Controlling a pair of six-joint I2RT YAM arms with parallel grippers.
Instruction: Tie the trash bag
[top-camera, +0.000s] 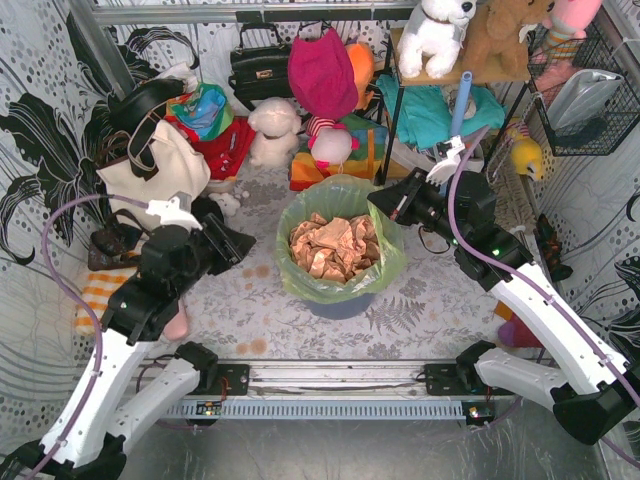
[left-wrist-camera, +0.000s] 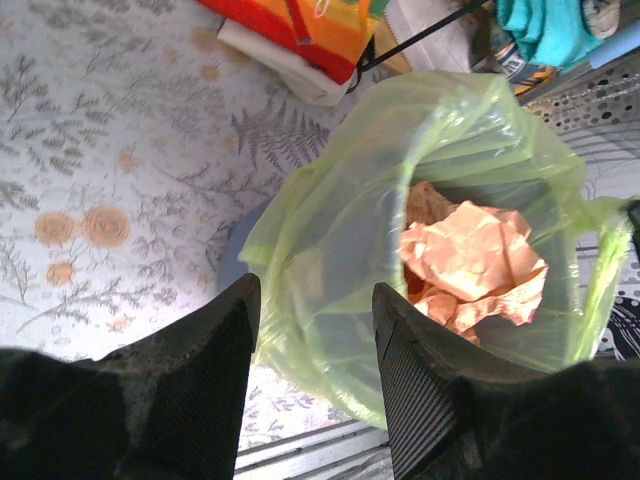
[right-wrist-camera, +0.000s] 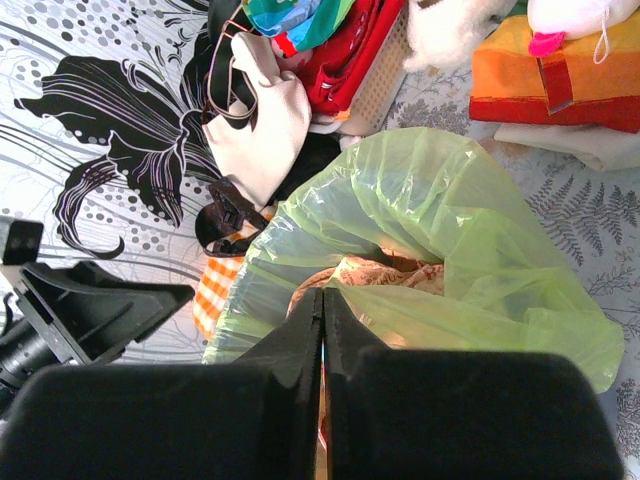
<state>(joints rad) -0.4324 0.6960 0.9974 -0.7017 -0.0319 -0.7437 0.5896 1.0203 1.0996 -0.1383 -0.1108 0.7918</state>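
At centre: trash bag (top-camera: 392, 262) untied; right pincer (top-camera: 383, 208) pinches its rim.

Bright, even light throughout, only faint shadows, mild sheen on the trash bag (left-wrist-camera: 320, 230), wrist views slightly soft.

Paper (top-camera: 333, 246) lies in the trash bag (top-camera: 392, 262); left gripper (top-camera: 238, 245) left of it, right gripper (top-camera: 385, 206) right, toys (top-camera: 273, 130) behind.

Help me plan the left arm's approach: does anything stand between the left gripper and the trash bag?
Nothing visible does. The open left gripper faces the trash bag directly, and only bare patterned tablecloth lies between them.
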